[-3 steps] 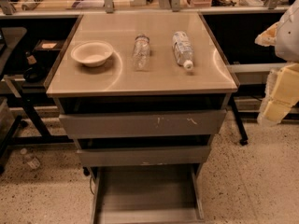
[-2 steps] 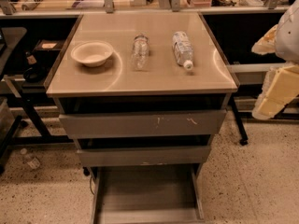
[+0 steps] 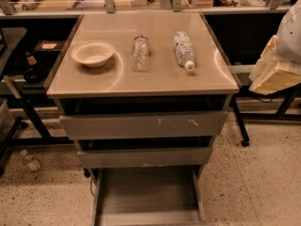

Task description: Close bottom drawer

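Observation:
The bottom drawer (image 3: pixel 148 197) is the lowest and narrowest grey tray of the cabinet. It stands pulled far out toward me, and its inside looks empty. Its plain front (image 3: pixel 149 217) lies at the lower edge of the camera view. Above it are the medium grey drawer (image 3: pixel 143 157) and the widest grey drawer (image 3: pixel 143 125) with white scratch marks, both pulled out a little. My gripper (image 3: pixel 276 68) shows as a cream and white shape at the right edge, level with the cabinet top. It is well to the right of the drawers, above them, and touches none of them.
On the cabinet top (image 3: pixel 141 76) are a white bowl (image 3: pixel 92 54), a clear plastic bottle (image 3: pixel 140 52) and a second bottle (image 3: pixel 184 50), both lying down. Dark tables and shelving stand left (image 3: pixel 23 60) and right. A small bottle (image 3: pixel 31 161) lies on the speckled floor at left.
The cream and white gripper shape at the right edge has closed partway. The drawers and the things on the cabinet top have not moved.

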You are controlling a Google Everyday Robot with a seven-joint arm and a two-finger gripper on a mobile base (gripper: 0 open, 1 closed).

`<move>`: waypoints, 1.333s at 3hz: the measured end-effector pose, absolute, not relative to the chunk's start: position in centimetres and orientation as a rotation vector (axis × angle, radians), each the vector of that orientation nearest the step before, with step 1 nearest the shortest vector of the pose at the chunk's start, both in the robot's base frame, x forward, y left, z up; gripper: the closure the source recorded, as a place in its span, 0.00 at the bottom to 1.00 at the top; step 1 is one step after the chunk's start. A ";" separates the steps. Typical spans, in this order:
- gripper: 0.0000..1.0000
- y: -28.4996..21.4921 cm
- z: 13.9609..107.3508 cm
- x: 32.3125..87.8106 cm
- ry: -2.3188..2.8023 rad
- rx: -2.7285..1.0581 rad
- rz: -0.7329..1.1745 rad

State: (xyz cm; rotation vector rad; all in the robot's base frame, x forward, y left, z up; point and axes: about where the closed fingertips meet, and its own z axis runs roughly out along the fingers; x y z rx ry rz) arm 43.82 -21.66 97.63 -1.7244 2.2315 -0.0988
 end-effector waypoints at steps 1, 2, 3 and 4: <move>0.88 -21.7 97.6 43.8 2.232 -1.724 -0.099; 1.00 -21.7 97.6 43.8 2.231 -1.724 -0.099; 1.00 -21.7 97.7 43.8 2.231 -1.723 -0.100; 1.00 -21.8 96.5 43.1 2.250 -1.718 -0.089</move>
